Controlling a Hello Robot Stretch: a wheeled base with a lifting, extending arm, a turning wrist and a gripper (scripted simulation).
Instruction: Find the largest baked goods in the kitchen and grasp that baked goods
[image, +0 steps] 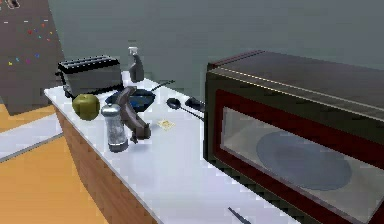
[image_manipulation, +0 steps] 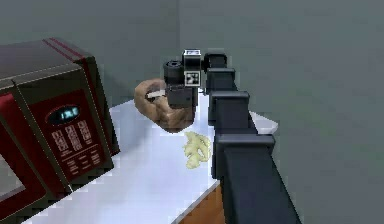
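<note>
Gripper (image_manipulation: 160, 96): seen in the arm side view, at the far end of the arm (image_manipulation: 240, 150). Jaw opening cannot be told. The fingers lie against a brown rounded loaf, so it cannot be told whether they hold anything, or whether they are touching it or just over it.

Bread (image_manipulation: 165, 121): the brown loaf, lying on the white counter (image_manipulation: 140, 170) close to the grey back wall. The gripper's dark body covers part of its upper side.

Markers (image_manipulation: 193, 57): two small white squares with black marks, just right of the gripper body.

Arm: a dark square bar rising from the bottom edge, right of the middle, and crossing the counter's near edge toward the loaf.

Pale yellow thing (image_manipulation: 197, 150): small and crumpled, on the counter just beside the arm and nearer than the bread. Its kind cannot be told.

Microwave (image_manipulation: 50, 125): dark red, on the counter at the arm side view's left, apart from the bread.

Forward view: the microwave (image: 300, 130) stands at the right of the counter (image: 170, 170). Left of it, nearest first: a shaker (image: 117, 128), a green apple (image: 86, 103), a dark pan (image: 138, 98), a spray bottle (image: 135, 62) and a toaster (image: 88, 72) at the far end.
</note>
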